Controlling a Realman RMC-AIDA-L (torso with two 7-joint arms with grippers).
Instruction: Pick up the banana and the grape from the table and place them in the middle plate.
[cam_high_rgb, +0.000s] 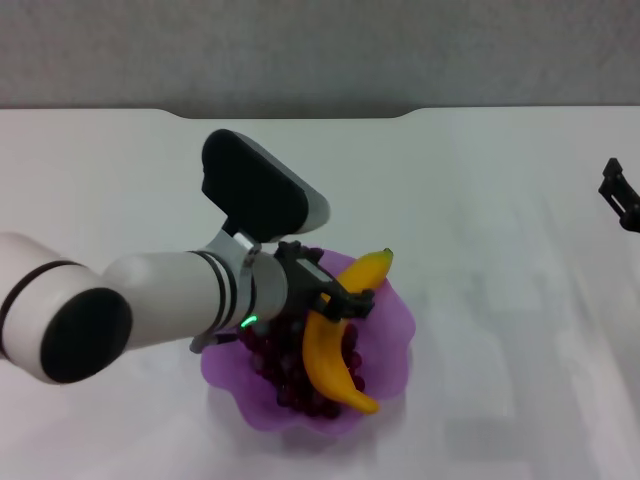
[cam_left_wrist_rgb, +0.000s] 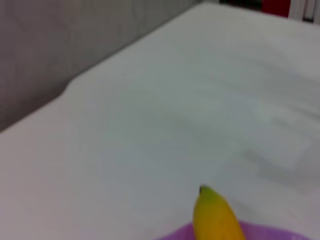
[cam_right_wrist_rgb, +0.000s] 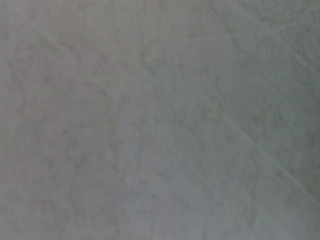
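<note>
Below the left gripper's (cam_high_rgb: 345, 303) open fingers — the banana (cam_high_rgb: 330, 355), in the middle plate (cam_high_rgb: 395, 340).

A grey wall (cam_high_rgb: 320, 50) runs behind the far edge of the white surface in the head view. The left wrist view shows the same wall (cam_left_wrist_rgb: 65, 40), and a small red patch (cam_left_wrist_rgb: 275, 7) at one corner.

Looks like a lab or test bench: bare white table (cam_high_rgb: 480, 200) with rounded far edge, plain grey wall (cam_high_rgb: 320, 50) behind, robot arm (cam_high_rgb: 150, 300) over it, no household clutter.
</note>
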